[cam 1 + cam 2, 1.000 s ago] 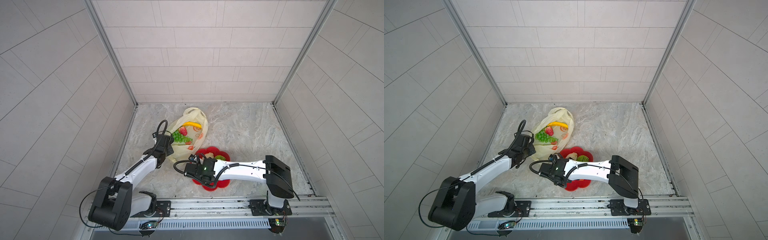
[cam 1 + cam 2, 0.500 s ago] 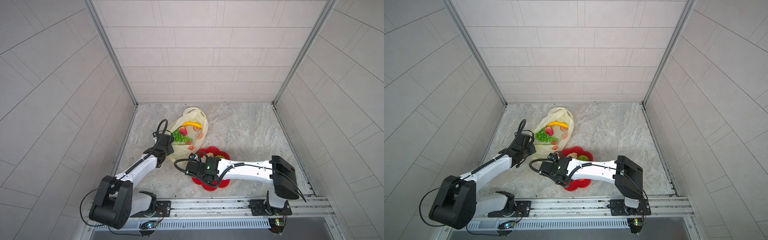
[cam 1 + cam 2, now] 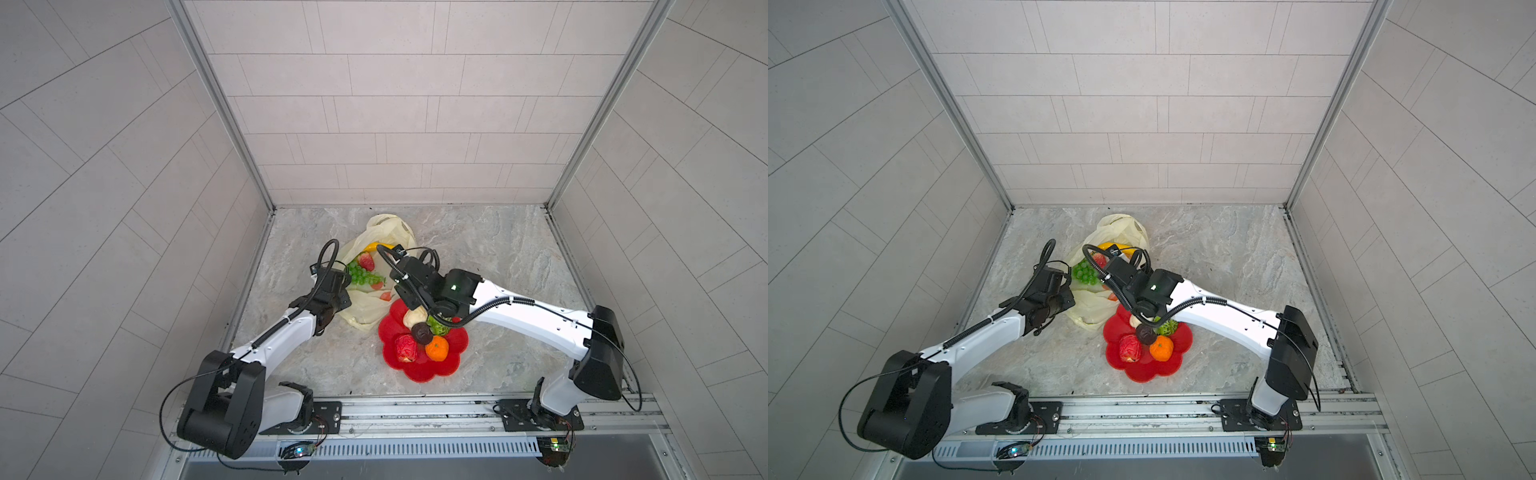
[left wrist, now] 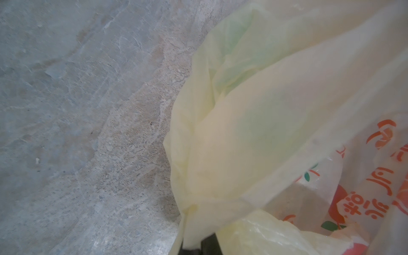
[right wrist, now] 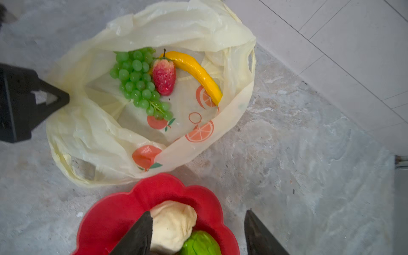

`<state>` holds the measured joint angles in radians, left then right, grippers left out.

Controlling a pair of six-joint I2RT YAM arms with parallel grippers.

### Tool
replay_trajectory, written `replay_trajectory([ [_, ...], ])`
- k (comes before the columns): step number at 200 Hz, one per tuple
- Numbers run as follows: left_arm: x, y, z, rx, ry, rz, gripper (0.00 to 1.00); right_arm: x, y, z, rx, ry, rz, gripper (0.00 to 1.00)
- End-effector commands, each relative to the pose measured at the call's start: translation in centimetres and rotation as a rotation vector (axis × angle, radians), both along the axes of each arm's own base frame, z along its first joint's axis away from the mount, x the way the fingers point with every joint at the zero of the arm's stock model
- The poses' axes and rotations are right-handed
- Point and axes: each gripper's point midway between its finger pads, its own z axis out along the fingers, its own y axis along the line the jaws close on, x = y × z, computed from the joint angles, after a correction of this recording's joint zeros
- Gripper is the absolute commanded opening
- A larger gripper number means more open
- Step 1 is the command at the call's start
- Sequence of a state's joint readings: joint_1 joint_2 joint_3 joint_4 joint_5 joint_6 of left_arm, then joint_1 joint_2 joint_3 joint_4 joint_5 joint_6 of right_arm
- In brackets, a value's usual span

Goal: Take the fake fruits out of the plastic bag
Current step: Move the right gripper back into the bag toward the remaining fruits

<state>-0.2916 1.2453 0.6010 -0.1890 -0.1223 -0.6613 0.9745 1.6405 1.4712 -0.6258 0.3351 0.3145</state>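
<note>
A pale tiled booth is enclosing a marble-patterned bench [image 3: 498,266]. Nearest the rail, a red flower-shaped plate [image 3: 419,372] is serving as the drop point and is carrying five of the fake fruits: a red one [image 3: 405,348], an orange [image 3: 436,348], a dark brown one [image 3: 421,332], a cream one [image 5: 174,220] and a green netted one [image 5: 201,242].

The right tool [image 5: 198,212] is hanging over the plate's far edge, released, with its jaws standing apart and nothing between them. It is judged free for the next pick.

Just beyond the plate, possibly touching its rim, the plastic bag [image 5: 99,136] is lying slack on the bench with its mouth gaping upward. The left tool [image 5: 65,98] is clenched on a gathered fold at the bag's left-hand rim. In my judgement this is holding the mouth open and anchoring the thin film so that it does not lift with a fruit.

Inside, a green grape bunch [image 5: 136,79], a strawberry [image 5: 164,76] and a yellow banana [image 5: 198,70] are lying packed together. These three are awaiting removal, so the task is judged past halfway.
</note>
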Motion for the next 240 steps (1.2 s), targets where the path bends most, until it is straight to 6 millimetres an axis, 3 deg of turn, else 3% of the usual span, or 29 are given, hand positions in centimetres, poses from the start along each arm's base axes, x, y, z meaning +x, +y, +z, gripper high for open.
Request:
replay_trajectory([
  [1,0.0,0.9,0.9,0.045,-0.014,0.037,0.0,1.5,4.2,-0.1,0.185,0.058,0.107,0.65],
  [31,0.0,1.4,0.5,0.075,0.02,0.057,0.0,4.5,6.7,-2.4,0.198,0.107,0.115,0.66],
  [94,-0.1,2.0,0.5,0.102,0.032,0.072,0.0,11.0,9.6,-8.2,0.207,0.175,0.105,0.66],
  [128,0.0,2.2,0.1,0.131,0.062,0.073,0.0,13.9,10.3,-9.2,0.233,0.175,0.082,0.66],
  [179,0.1,2.0,0.1,0.119,0.056,0.063,0.0,16.7,11.4,-10.6,0.236,0.167,0.07,0.66],
  [240,0.0,2.0,0.4,0.116,0.047,0.062,0.0,18.3,12.5,-12.1,0.226,0.175,0.076,0.66],
])
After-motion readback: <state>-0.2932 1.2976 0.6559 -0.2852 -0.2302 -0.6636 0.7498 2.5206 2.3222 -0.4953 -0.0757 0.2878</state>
